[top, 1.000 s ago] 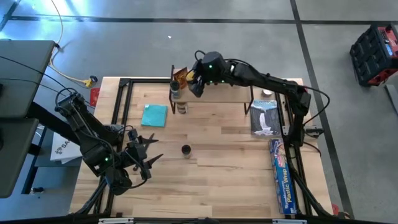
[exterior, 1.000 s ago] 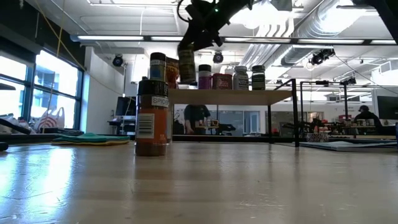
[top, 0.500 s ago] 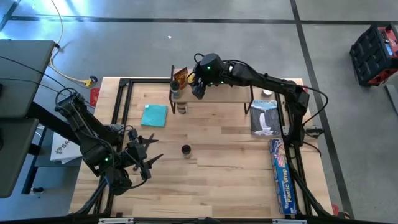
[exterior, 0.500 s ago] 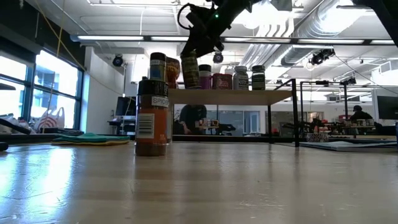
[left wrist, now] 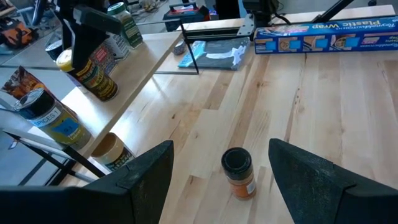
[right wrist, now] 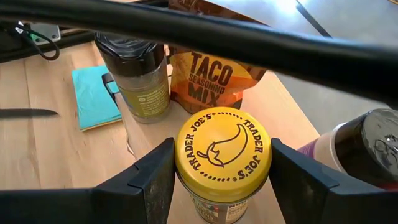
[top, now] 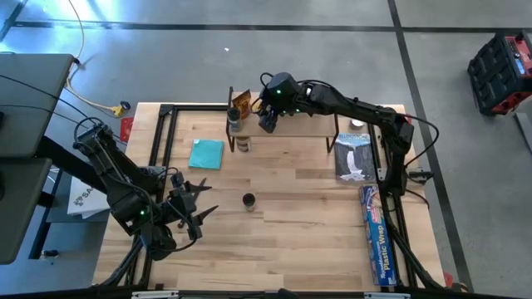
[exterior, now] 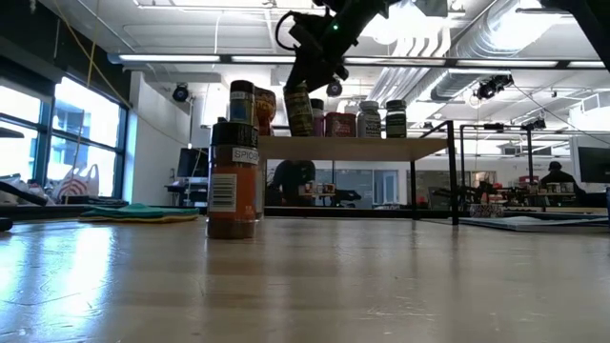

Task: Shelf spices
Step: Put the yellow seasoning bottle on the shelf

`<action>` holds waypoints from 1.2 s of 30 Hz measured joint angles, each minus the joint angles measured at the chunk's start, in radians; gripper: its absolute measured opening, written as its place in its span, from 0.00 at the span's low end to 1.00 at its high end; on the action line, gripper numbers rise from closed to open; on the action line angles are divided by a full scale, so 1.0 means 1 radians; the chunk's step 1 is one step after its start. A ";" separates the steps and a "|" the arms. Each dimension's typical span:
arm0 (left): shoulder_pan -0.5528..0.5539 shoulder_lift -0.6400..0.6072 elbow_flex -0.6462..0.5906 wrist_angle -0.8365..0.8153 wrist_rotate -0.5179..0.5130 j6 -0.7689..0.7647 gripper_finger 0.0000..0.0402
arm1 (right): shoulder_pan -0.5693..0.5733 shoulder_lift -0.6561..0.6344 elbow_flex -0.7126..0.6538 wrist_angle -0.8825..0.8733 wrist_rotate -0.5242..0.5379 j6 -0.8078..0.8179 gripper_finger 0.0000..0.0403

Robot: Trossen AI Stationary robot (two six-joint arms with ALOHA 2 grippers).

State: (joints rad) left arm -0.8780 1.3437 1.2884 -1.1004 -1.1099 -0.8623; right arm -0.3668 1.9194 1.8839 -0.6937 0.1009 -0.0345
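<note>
My right gripper (top: 268, 119) is opening around a yellow-lidded jar (right wrist: 222, 157) over the left end of the shelf (exterior: 381, 141). On the board stand a dark-lidded jar (right wrist: 134, 76), a taco mix packet (right wrist: 208, 78) and several more jars (exterior: 369, 119). One jar (top: 242, 143) stands under the shelf. An orange jar with a dark lid (left wrist: 238, 172) stands on the table. My left gripper (top: 195, 208) is open near the table's left near corner, apart from everything. My right gripper has the yellow-lidded jar between its two fingers at the lid's rim (right wrist: 180, 163), one finger (right wrist: 149, 180) on each side. It comes from above, pointing down. The jar (left wrist: 92, 74) is tilted; its base is at the shelf board, touching or not I cannot tell.
A teal cloth (top: 206, 154) lies left of the shelf. A grey-white package (top: 354, 158) and a long blue plastic wrap box (top: 376, 232) lie along the table's right edge. Bare wood lies around the orange jar at mid-table.
My right gripper has carried the yellow-lidded jar a little toward the table's right and down, from above the shelf's left end to the level of the board beside the other jars. It has begun to open around the jar.
</note>
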 joint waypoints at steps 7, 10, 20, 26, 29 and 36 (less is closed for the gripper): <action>0.000 0.000 0.000 0.000 0.000 0.000 0.65 | 0.000 0.000 0.000 -0.009 0.001 0.007 0.58; 0.000 0.000 0.000 0.000 0.000 0.000 0.65 | 0.000 0.000 0.000 -0.016 0.000 -0.001 0.64; 0.000 0.000 0.000 0.000 -0.006 0.001 0.65 | 0.000 -0.008 0.055 -0.052 0.036 -0.027 0.75; 0.001 0.000 0.000 0.000 -0.015 0.001 0.65 | -0.003 -0.005 0.193 -0.188 0.044 -0.027 0.75; 0.002 0.000 0.000 0.000 -0.015 0.001 0.65 | -0.008 0.022 0.274 -0.298 0.010 -0.026 0.75; 0.030 0.000 0.000 -0.001 0.008 0.004 0.65 | -0.008 0.136 0.422 -0.420 -0.022 -0.060 0.75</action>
State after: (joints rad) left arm -0.8477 1.3437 1.2884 -1.1011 -1.1016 -0.8584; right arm -0.3752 2.0558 2.3061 -1.1136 0.0784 -0.0950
